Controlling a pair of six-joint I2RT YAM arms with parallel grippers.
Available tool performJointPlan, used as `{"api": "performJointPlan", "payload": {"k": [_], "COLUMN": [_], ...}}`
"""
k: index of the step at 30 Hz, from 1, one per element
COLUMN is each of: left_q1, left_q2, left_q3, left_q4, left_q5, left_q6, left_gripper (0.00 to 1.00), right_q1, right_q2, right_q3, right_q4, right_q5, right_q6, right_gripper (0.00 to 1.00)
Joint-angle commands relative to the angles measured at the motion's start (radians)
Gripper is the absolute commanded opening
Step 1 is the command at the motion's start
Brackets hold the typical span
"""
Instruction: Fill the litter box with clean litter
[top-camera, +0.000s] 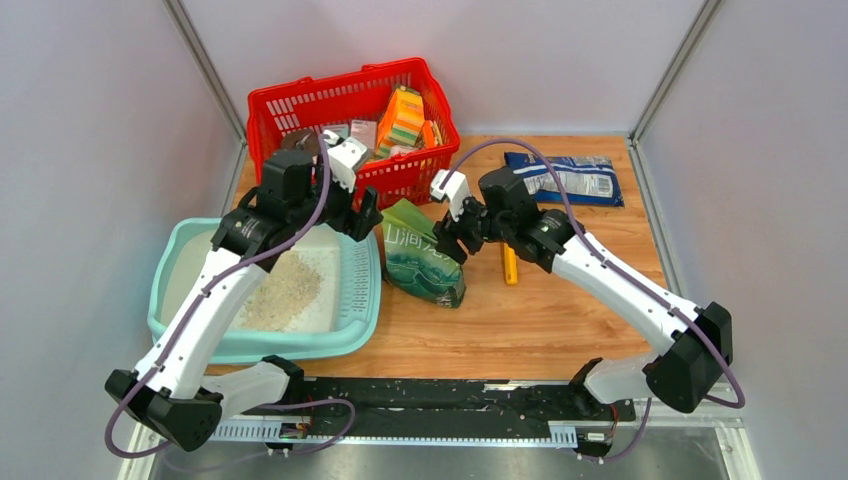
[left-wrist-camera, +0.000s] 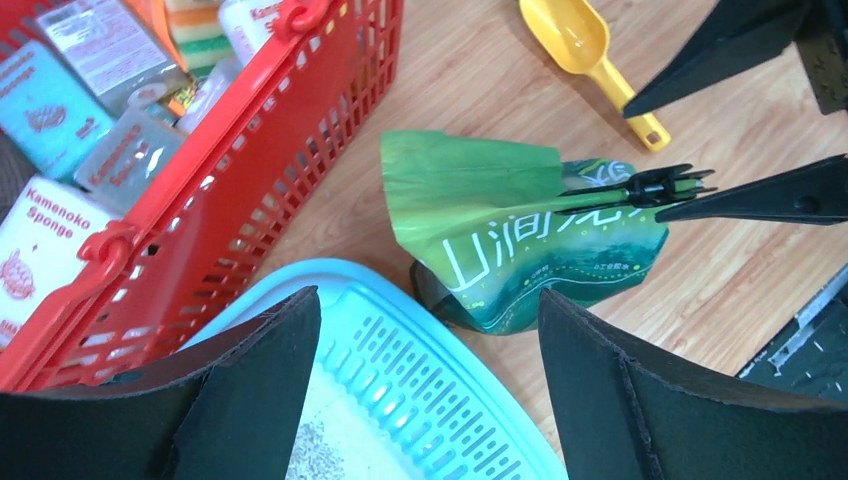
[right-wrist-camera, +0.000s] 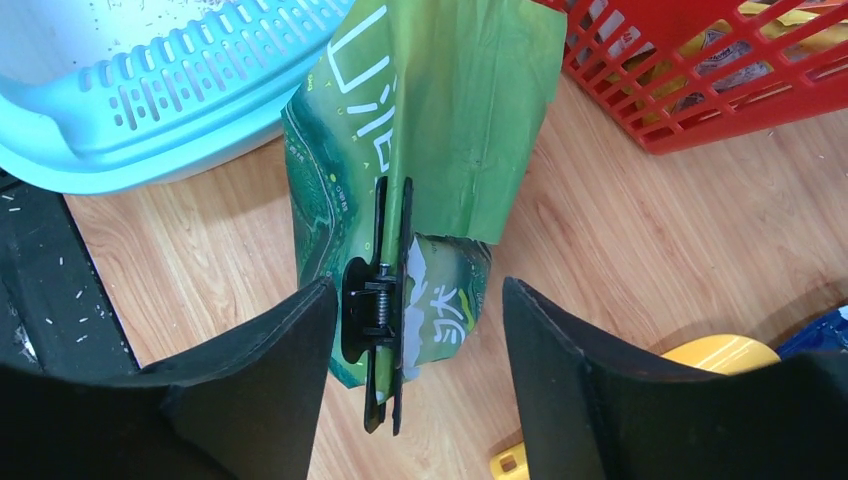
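Observation:
The pale teal litter box (top-camera: 200, 345) sits at the left and holds a loose heap of beige clean litter (top-camera: 285, 290). Its slotted grille shows in the left wrist view (left-wrist-camera: 430, 390), beside some litter (left-wrist-camera: 315, 455). A green printed bag (top-camera: 425, 262) stands just right of the box, its folded top held by a black clip (right-wrist-camera: 385, 300). My left gripper (top-camera: 360, 215) is open and empty over the box's right rim (left-wrist-camera: 428, 300). My right gripper (top-camera: 447, 235) is open, its jaws on either side of the clip without touching it (right-wrist-camera: 418, 290).
A red mesh basket (top-camera: 350, 110) full of sponges and packets stands behind the box. A yellow scoop (top-camera: 510, 265) lies on the wood under my right arm. A blue packet (top-camera: 570, 178) lies at the back right. Grains are scattered on the black front rail (top-camera: 450, 395).

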Motion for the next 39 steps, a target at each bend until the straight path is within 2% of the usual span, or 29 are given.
{"api": "performJointPlan", "payload": {"k": [1,3,9,10,11,12,13,18,21,23,24,26,27,28,30,31,33,35,39], "left_q1": [0.007,0.007,0.007,0.006,0.007,0.007,0.007,0.007,0.009,0.007,0.007,0.007,0.009,0.007,0.007,0.006,0.007,0.007,0.007], "left_q2": [-0.018,-0.018,-0.018,-0.016,-0.019,-0.019,-0.019,-0.016,-0.012,-0.005,-0.002,0.005,0.008,0.015,0.021,0.027,0.033,0.042,0.047], "left_q3": [0.051,0.048,0.024,0.02,0.018,0.017,0.012,-0.003,-0.017,-0.018,-0.02,-0.017,-0.015,-0.015,-0.014,-0.014,-0.011,-0.011,-0.014], "left_q4": [-0.027,-0.01,0.019,0.02,0.023,0.025,0.026,0.033,0.037,0.039,0.039,0.042,0.042,0.043,0.046,0.046,0.043,0.043,0.049], "left_q5": [-0.096,-0.105,-0.125,-0.123,-0.123,-0.123,-0.119,-0.074,-0.045,-0.021,-0.013,0.013,0.018,0.024,0.053,0.071,0.134,0.16,0.165], "left_q6": [-0.06,-0.062,-0.074,-0.074,-0.073,-0.074,-0.074,-0.074,-0.073,-0.074,-0.071,-0.054,-0.051,-0.05,-0.045,-0.028,-0.014,-0.019,-0.031], "left_gripper": [0.87,0.87,0.87,0.87,0.87,0.87,0.87,0.88,0.88,0.88,0.88,0.88,0.88,0.88,0.88,0.88,0.88,0.88,0.88], "right_q1": [0.005,0.005,0.003,0.003,0.003,0.003,0.0,-0.063,-0.145,-0.243,-0.338,-0.438,-0.54,-0.593,-0.715,-0.769,-0.838,-0.872,-0.941], "right_q2": [-0.006,-0.004,-0.001,-0.001,-0.004,-0.009,-0.012,-0.044,-0.062,-0.093,-0.105,-0.128,-0.134,-0.138,-0.125,-0.116,-0.066,-0.014,0.052], "right_q3": [0.027,0.028,0.044,0.048,0.054,0.073,0.085,0.203,0.238,0.206,0.185,0.124,0.102,0.081,0.026,0.007,-0.021,-0.05,-0.152], "right_q4": [0.038,0.035,0.018,0.012,0.007,0.001,-0.002,-0.054,-0.115,-0.16,-0.177,-0.241,-0.264,-0.286,-0.39,-0.433,-0.6,-0.739,-0.815], "right_q5": [0.013,0.007,0.001,-0.011,-0.016,-0.016,-0.017,-0.042,-0.05,-0.057,-0.069,-0.123,-0.143,-0.198,-0.256,-0.328,-0.37,-0.442,-0.508], "right_q6": [-0.004,-0.007,-0.024,-0.041,-0.047,-0.05,-0.047,0.011,0.021,0.02,0.028,0.024,0.005,-0.01,-0.067,-0.153,-0.257,-0.419,-0.564], "right_gripper": [0.61,0.57,0.35,0.19,0.1,0.03,0.0,0.0,0.0,0.0,0.0,0.0,0.0,0.0,0.0,0.0,0.0,0.0,0.0]}}
